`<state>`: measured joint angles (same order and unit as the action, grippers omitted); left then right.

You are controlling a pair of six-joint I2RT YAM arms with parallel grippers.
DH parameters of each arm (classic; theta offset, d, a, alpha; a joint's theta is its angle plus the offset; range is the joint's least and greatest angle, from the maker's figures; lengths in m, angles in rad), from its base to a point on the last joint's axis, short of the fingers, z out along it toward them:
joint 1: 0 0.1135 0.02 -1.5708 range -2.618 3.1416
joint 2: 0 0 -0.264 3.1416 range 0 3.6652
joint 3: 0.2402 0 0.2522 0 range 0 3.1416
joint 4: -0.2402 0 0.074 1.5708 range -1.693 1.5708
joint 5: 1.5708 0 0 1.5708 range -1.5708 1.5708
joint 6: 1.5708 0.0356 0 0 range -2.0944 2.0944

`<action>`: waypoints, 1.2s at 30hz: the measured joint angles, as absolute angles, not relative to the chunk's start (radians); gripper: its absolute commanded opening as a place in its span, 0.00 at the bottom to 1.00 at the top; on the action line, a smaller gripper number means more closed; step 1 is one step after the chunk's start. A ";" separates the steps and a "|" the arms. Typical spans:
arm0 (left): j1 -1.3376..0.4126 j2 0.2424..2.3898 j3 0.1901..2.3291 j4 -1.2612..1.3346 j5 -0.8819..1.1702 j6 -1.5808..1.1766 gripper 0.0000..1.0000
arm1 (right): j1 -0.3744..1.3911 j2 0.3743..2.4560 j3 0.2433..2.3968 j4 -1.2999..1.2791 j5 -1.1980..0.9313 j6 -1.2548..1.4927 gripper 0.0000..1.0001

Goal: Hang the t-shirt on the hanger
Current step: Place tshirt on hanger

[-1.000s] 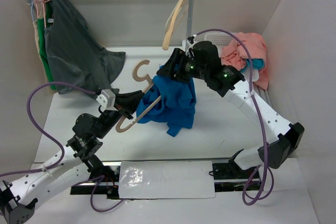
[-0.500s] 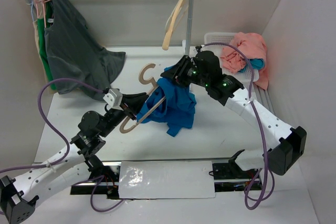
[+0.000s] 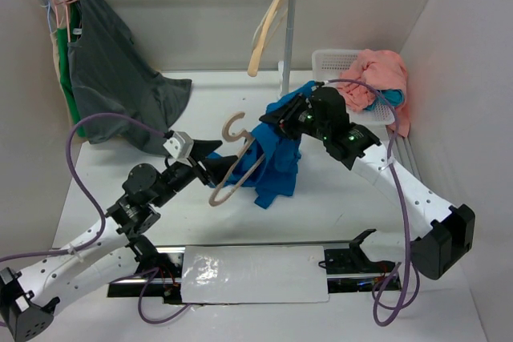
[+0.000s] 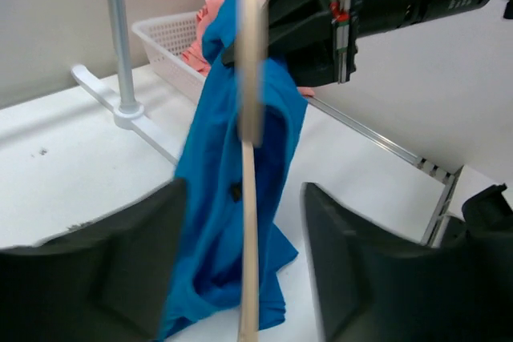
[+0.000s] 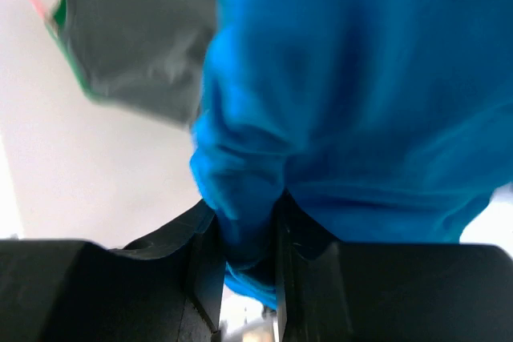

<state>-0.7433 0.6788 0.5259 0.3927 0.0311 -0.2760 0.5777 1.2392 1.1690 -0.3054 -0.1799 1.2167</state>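
Note:
The bright blue t-shirt (image 3: 280, 158) hangs bunched from my right gripper (image 3: 276, 118), which is shut on a fold near its top. The right wrist view shows blue cloth (image 5: 337, 102) pinched between the two fingers of that gripper (image 5: 240, 238). The tan hanger (image 3: 236, 158) tilts with its hook (image 3: 235, 126) up and one arm against the shirt. My left gripper (image 3: 215, 164) stands open around the hanger's bar (image 4: 248, 222), with a gap on both sides of the bar between its fingers (image 4: 120, 270). The t-shirt (image 4: 216, 198) hangs just behind the bar.
A dark grey shirt (image 3: 112, 78) hangs at the left of the rail. A pale cream hanger (image 3: 268, 30) hangs by the rack pole (image 3: 288, 30). A white basket (image 3: 333, 58) holds salmon cloth (image 3: 377, 74) at the back right. A white plate (image 3: 255, 274) lies between the arm bases.
My left gripper has opened and let go of the hanger bar. My right gripper has closed on the t-shirt. Both grippers, the hanger and the shirt have shifted to the right.

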 measured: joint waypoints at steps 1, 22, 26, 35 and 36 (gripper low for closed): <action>-0.743 0.676 0.544 0.374 0.030 -0.287 0.85 | 0.560 1.236 1.158 -0.304 -0.171 1.211 0.00; -0.594 1.056 0.915 -0.123 0.030 -0.556 0.96 | 0.420 1.197 1.150 -0.258 -0.306 1.127 0.00; -0.549 1.134 0.915 -0.166 0.164 -0.581 0.98 | 0.410 1.196 1.152 -0.263 -0.324 1.114 0.00; -0.517 1.158 0.910 -0.148 0.329 -0.638 0.95 | 0.385 1.193 1.167 -0.270 -0.332 1.090 0.00; -0.517 1.178 0.906 -0.133 0.345 -0.658 0.92 | 0.385 1.193 1.167 -0.270 -0.334 1.087 0.00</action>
